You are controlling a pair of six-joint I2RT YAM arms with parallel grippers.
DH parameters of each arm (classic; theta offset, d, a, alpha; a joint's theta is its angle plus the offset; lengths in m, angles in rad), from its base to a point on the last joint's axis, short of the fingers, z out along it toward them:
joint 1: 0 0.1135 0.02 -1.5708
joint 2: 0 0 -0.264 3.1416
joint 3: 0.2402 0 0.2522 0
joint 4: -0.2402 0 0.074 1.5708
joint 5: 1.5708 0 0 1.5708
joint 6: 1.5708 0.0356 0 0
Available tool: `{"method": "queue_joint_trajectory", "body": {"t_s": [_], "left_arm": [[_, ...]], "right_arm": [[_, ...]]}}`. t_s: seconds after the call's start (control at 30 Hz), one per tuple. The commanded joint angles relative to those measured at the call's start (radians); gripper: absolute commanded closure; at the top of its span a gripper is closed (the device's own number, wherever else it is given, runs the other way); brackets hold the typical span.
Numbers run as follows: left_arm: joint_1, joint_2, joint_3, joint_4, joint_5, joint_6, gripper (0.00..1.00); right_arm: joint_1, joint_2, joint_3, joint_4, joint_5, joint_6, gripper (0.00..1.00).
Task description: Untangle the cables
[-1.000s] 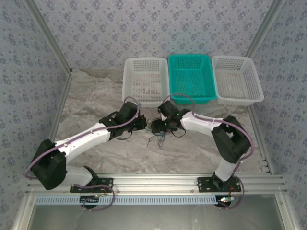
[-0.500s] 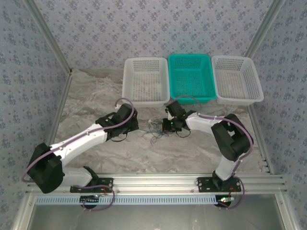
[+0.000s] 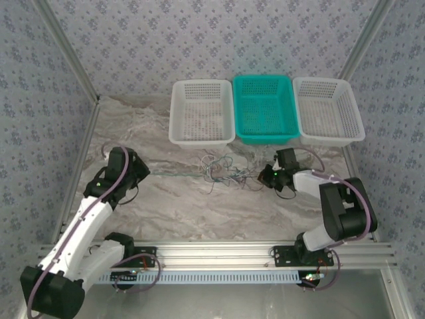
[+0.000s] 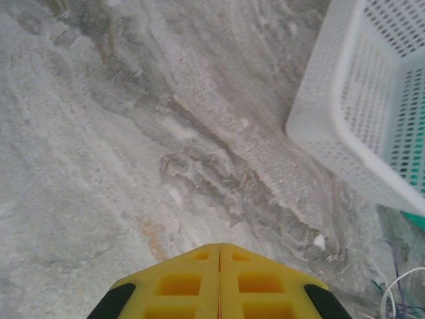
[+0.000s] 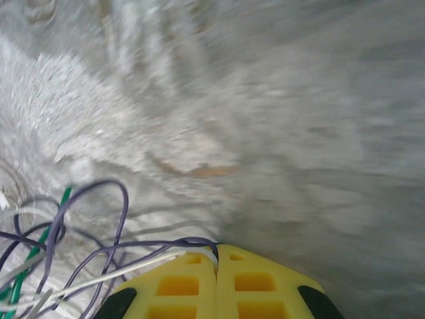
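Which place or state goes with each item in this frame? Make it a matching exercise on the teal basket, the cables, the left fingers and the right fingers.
Things:
1. teal basket
2. cables
3. left fingers
4. right fingers

Places or states:
A. shut on purple and whitish wires
B. middle of the far row
C. shut, no wire seen between them in the wrist view
D. spread loosely on the table

Pairs: 1-B, 2-D, 3-C, 4-A

a teal basket (image 3: 267, 139) sits between two white baskets (image 3: 201, 141)
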Motion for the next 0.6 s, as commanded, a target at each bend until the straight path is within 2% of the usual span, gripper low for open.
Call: {"method": "queue_joint_trajectory", "body": {"t_s": [0.0,0.1,0.17,0.2,0.27,0.3,0.33,0.43,0.57], "left_arm": [[0.042,0.004,0.054,-0.086,-0.024,0.061,1.00],[0.050,0.009,0.046,-0.031,0.041,0.078,1.00],[0.048,0.028,0.018,0.077,0.165,0.095,1.00],[0.041,0.044,-0.001,0.144,0.231,0.098,1.00],[0.010,0.080,-0.018,0.228,0.294,0.106,1.00],[-0.018,0.101,-0.015,0.249,0.301,0.124,1.00],[-0.050,0.120,-0.005,0.255,0.293,0.149,1.00],[-0.121,0.168,0.023,0.250,0.266,0.213,1.00],[-0.149,0.207,0.040,0.251,0.264,0.245,1.00]], "right_arm": [[-0.091,-0.067,-0.063,-0.043,0.099,0.080,1.00],[-0.079,-0.116,-0.050,-0.076,0.140,0.026,1.00],[-0.006,-0.130,-0.024,-0.098,0.168,-0.039,1.00],[0.046,-0.132,0.002,-0.127,0.189,-0.079,0.97],[0.140,-0.138,0.040,-0.160,0.191,-0.166,0.74],[0.178,-0.154,0.055,-0.170,0.188,-0.197,0.59],[0.206,-0.181,0.059,-0.172,0.192,-0.220,0.48],[0.246,-0.285,0.061,-0.169,0.186,-0.275,0.32],[0.308,-0.394,0.111,-0.205,0.224,-0.372,0.22]]}}
